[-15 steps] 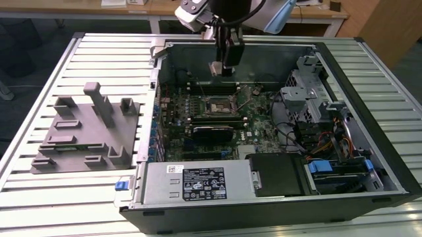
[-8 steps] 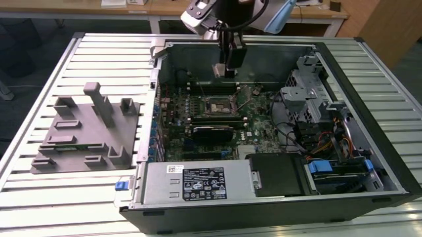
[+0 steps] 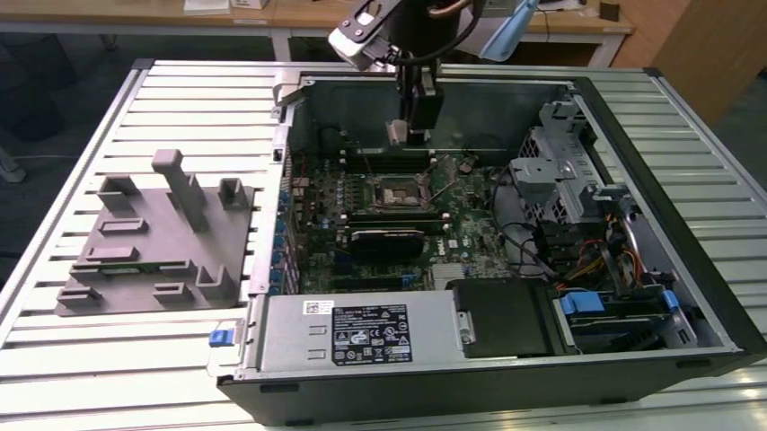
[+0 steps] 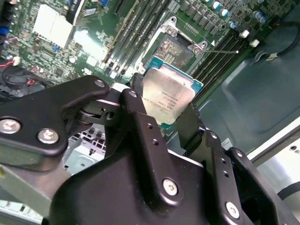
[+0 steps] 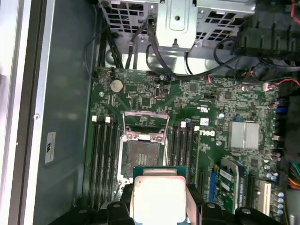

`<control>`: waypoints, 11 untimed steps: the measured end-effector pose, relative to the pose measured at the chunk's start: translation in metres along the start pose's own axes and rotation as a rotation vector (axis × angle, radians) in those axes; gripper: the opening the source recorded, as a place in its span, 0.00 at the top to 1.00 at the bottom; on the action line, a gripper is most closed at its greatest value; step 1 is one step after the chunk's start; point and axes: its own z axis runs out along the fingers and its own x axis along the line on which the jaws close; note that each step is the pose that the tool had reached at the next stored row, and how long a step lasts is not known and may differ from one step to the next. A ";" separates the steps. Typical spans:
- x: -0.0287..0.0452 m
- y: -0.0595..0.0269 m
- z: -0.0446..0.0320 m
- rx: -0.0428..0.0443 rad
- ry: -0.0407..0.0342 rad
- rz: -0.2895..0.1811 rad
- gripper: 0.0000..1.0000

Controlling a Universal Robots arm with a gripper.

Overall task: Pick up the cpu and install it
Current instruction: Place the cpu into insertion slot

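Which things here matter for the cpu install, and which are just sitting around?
In play:
- cpu, held in the gripper
- open cpu socket
- motherboard

Just lying about:
- grey moulded holder
- power supply
- drive cage
- heatsink
- coin cell

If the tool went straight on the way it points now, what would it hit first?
Probably the motherboard, at or just beside the open socket. The tool, shut on the cpu, points down at that area. Depth is unclear, so the exact landing spot is uncertain.
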 end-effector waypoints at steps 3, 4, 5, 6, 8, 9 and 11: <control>0.0032 0.0003 0.0053 -0.0001 0.0001 0.000 0.47; 0.0034 0.0003 0.0064 -0.0017 0.0000 0.000 0.47; 0.0036 0.0002 0.0070 -0.0054 -0.0003 0.000 0.47; 0.0036 0.0002 0.0076 -0.0099 -0.0007 0.000 0.47; 0.0040 0.0002 0.0092 -0.0177 -0.0012 0.003 0.47; 0.0043 0.0002 0.0103 -0.0181 -0.0013 0.010 0.47; 0.0045 0.0001 0.0132 -0.0178 -0.0021 0.030 0.47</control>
